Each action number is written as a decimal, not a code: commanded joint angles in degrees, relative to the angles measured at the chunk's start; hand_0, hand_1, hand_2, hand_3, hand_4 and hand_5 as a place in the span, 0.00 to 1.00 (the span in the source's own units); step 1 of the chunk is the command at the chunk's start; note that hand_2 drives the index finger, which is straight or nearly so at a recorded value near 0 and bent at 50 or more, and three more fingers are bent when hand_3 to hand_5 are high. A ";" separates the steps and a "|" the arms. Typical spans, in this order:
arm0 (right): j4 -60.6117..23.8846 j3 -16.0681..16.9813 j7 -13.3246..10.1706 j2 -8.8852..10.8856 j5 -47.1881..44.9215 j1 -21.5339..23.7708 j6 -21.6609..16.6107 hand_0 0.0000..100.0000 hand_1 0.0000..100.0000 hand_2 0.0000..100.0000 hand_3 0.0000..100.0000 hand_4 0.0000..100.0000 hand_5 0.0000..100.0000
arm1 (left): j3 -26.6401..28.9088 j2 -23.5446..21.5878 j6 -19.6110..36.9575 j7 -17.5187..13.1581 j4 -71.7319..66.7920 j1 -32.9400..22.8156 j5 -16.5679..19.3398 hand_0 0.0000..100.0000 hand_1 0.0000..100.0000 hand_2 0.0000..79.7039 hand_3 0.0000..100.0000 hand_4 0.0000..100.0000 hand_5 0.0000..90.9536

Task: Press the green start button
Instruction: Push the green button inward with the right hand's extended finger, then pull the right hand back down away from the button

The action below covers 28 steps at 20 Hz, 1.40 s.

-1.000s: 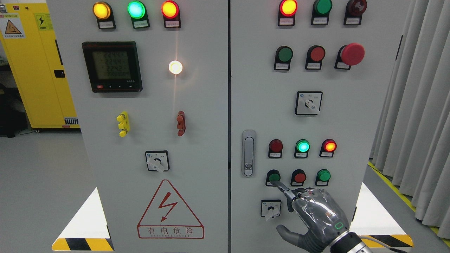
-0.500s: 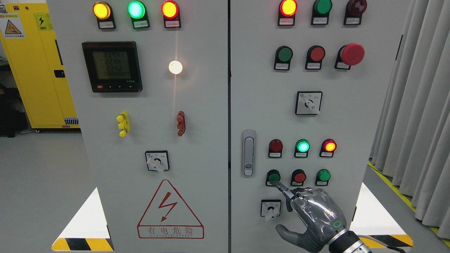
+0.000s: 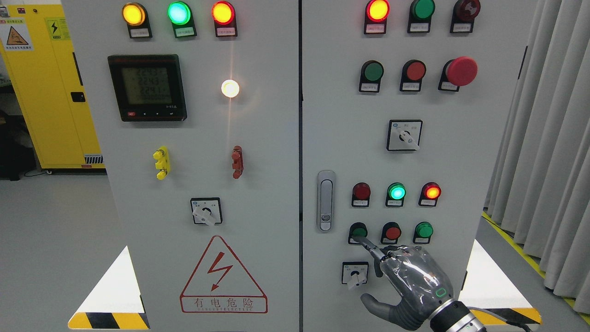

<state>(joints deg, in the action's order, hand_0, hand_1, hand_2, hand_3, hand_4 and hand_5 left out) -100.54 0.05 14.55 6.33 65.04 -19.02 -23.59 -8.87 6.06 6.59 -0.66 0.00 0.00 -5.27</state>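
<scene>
The green start button [image 3: 358, 230] sits at the left of the lowest button row on the right cabinet door [image 3: 341, 138]. My right hand [image 3: 405, 276] comes up from the lower right corner. Its index finger [image 3: 368, 245] is stretched out and its tip rests on the lower edge of that green button. The other fingers are curled in and the thumb hangs out below the palm. The hand holds nothing. My left arm does not show.
Beside the touched button are a red button [image 3: 392, 232] and another green button [image 3: 423, 229]; a rotary switch [image 3: 355, 273] lies just under the finger. A door handle [image 3: 326, 200] is to the left. Grey curtains [image 3: 548, 138] hang at the right, and a yellow cabinet [image 3: 41, 92] stands at the far left.
My right wrist has drifted slightly to the left. The index fingertip stays on the green button. The indicator lamps look unchanged.
</scene>
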 commanded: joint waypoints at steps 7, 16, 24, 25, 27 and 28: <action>1.05 1.71 0.04 0.09 -0.18 -0.40 0.47 0.26 0.73 0.00 0.69 0.71 0.68 | -0.01 0.00 0.00 -0.05 1.58 1.41 0.00 0.12 0.56 0.00 0.00 0.00 0.00; 0.17 2.76 -0.23 0.00 -0.62 0.30 0.30 0.27 0.73 0.00 0.69 0.71 0.68 | -0.01 0.00 0.00 -0.05 1.58 1.41 0.00 0.12 0.56 0.00 0.00 0.00 0.00; -3.34 3.83 -0.05 0.00 -12.20 3.55 -0.41 0.29 0.73 0.00 0.67 0.64 0.68 | -0.01 0.00 0.00 -0.05 1.58 1.32 0.00 0.12 0.56 0.00 0.00 0.00 0.00; -3.52 3.39 -0.05 0.00 -14.83 4.08 -0.67 0.29 0.73 0.00 0.67 0.64 0.68 | -0.01 0.00 0.00 -0.05 1.58 1.32 0.00 0.12 0.56 0.00 0.00 0.00 0.00; -3.87 2.60 0.04 0.09 -20.20 4.96 -1.72 0.29 0.73 0.00 0.65 0.65 0.68 | -0.01 0.00 0.00 -0.05 1.58 1.41 0.00 0.12 0.56 0.00 0.00 0.00 0.00; -4.57 1.90 0.04 0.09 -22.40 5.31 -1.73 0.29 0.73 0.00 0.64 0.66 0.68 | -0.01 0.00 0.00 -0.05 1.58 1.41 0.00 0.12 0.56 0.00 0.00 0.00 0.00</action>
<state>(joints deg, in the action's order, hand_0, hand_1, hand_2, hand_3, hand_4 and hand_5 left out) -102.27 2.35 14.52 6.33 53.11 -15.85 -24.62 -8.87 6.06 6.59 -0.65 0.00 0.00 -5.27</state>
